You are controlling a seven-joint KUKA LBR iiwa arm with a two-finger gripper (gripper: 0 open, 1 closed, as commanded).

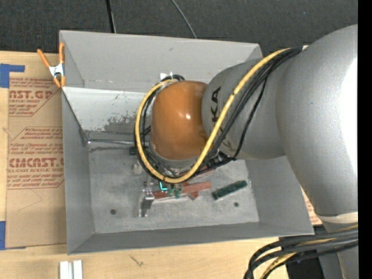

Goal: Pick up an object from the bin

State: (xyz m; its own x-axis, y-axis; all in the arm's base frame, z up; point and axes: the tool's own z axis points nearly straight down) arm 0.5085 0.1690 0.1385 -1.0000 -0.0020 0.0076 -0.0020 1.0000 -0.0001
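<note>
Grey bin (174,51), hand (152,197) low over floor, green strip (229,189) nearby

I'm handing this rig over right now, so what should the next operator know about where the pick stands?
End effector: low over the floor of the bin, front-centre, below the orange wrist cover. No hold on anything is visible.
Things: a reddish flat piece lies just right of it, and a dark green stick lies further right. Both are on the floor.
Done: the arm is down in the bin.
Left: grasp one thing, probably the reddish piece as the nearest, and lift it out.
</note>
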